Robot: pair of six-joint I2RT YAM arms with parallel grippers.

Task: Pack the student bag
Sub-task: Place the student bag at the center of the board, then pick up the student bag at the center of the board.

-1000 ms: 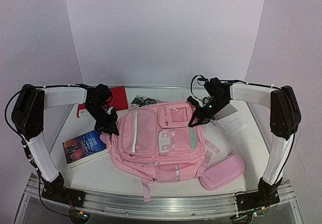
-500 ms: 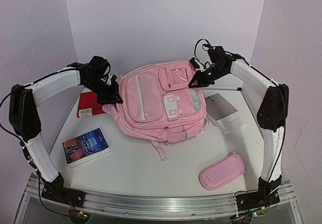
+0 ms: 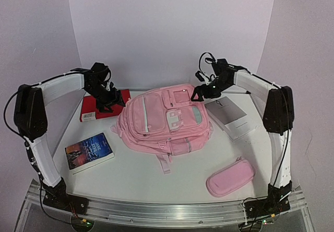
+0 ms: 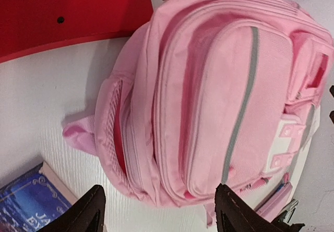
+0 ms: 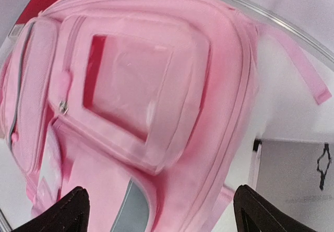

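The student bag [image 3: 164, 120], a large pink backpack with grey stripes and a white clasp, lies front-up on the middle of the table, its straps trailing toward the near side. My left gripper [image 3: 110, 100] hovers just off its left side, jaws open and empty; the left wrist view shows the student bag [image 4: 209, 101] beyond the spread left gripper [image 4: 159, 216]. My right gripper [image 3: 201, 92] hangs over the bag's top right corner, also open and empty. In the right wrist view, the student bag [image 5: 156, 86] fills the space under the right gripper [image 5: 164, 216].
A red book [image 3: 96, 109] lies behind the left gripper and a blue book [image 3: 88, 152] at the near left. A grey-white box [image 3: 232, 118] sits right of the bag. A pink pencil case [image 3: 230, 177] lies at the near right.
Both grippers held the bag, lifted it and carried it toward the back. Now both have opened and let go, and the bag has settled on the table.
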